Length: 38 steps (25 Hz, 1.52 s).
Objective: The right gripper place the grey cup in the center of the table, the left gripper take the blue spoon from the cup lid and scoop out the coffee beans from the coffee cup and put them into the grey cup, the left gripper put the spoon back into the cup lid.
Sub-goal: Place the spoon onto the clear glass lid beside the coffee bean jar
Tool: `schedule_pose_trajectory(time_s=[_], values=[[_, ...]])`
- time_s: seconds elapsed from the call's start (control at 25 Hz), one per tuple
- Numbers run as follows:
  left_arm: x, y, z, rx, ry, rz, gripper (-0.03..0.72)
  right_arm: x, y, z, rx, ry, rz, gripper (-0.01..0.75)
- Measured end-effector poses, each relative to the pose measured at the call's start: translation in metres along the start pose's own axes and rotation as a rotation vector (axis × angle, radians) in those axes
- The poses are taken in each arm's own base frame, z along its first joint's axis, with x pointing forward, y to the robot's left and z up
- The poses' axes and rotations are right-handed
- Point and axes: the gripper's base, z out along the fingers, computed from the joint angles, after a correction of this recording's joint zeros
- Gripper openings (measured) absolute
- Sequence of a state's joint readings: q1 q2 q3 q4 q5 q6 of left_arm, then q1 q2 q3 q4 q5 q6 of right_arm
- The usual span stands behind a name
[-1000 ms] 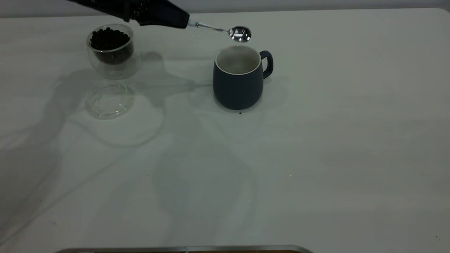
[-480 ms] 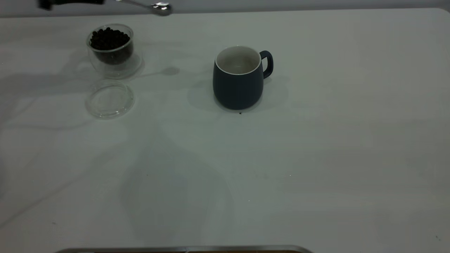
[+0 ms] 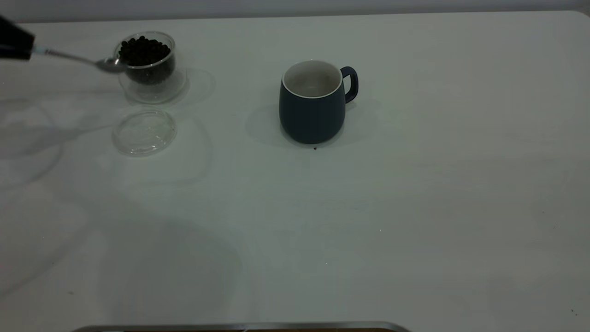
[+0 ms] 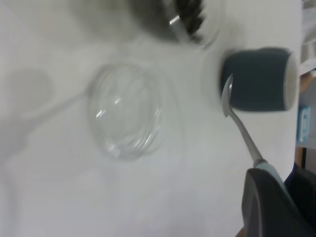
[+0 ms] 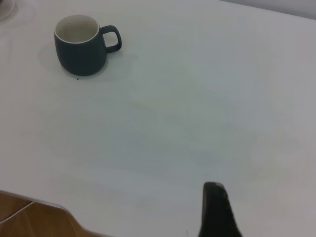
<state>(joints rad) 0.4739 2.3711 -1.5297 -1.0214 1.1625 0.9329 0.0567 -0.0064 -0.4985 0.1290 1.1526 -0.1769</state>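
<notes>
One blue spoon (image 3: 78, 58) swung leftward | bowl now beside coffee cup (image 3: 150, 67)

You've got a white table (image 3: 415, 207): grey cup (image 3: 312, 110) upright near centre, coffee cup (image 3: 150, 69) with coffee beans (image 3: 144, 50) far left, empty cup lid (image 3: 144, 131) flat just beside it.

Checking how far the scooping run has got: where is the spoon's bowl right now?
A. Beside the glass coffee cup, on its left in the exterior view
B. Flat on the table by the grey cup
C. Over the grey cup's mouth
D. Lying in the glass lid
A: held by the left claw, the blue spoon has its bowl beside the coffee cup, while the cup lid lies empty.
</notes>
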Motion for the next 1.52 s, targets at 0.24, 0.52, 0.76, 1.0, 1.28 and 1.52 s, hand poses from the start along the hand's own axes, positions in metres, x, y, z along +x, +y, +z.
schedule_pose_trajectory(time_s=[0.24, 0.52, 0.76, 1.0, 1.28, 1.52], values=[[0.009, 0.023, 0.007, 0.008, 0.020, -0.053, 0.121, 0.000, 0.000, 0.000, 0.000, 0.000, 0.000, 0.511], [0.022, 0.053, 0.031, 0.051, 0.047, -0.098, 0.121, 0.000, 0.000, 0.000, 0.000, 0.000, 0.000, 0.511], [0.023, 0.059, 0.045, 0.084, 0.031, -0.088, 0.121, 0.000, 0.000, 0.000, 0.000, 0.000, 0.000, 0.511], [0.023, 0.056, 0.058, 0.087, 0.056, -0.078, 0.121, 0.000, 0.000, 0.000, -0.001, 0.000, 0.000, 0.511], [0.020, 0.060, 0.058, 0.041, 0.029, -0.078, 0.121, 0.000, 0.000, 0.000, -0.001, 0.000, 0.000, 0.511], [0.019, 0.060, 0.061, 0.022, 0.024, -0.072, 0.121, 0.000, 0.000, 0.000, -0.001, 0.000, 0.000, 0.511]])
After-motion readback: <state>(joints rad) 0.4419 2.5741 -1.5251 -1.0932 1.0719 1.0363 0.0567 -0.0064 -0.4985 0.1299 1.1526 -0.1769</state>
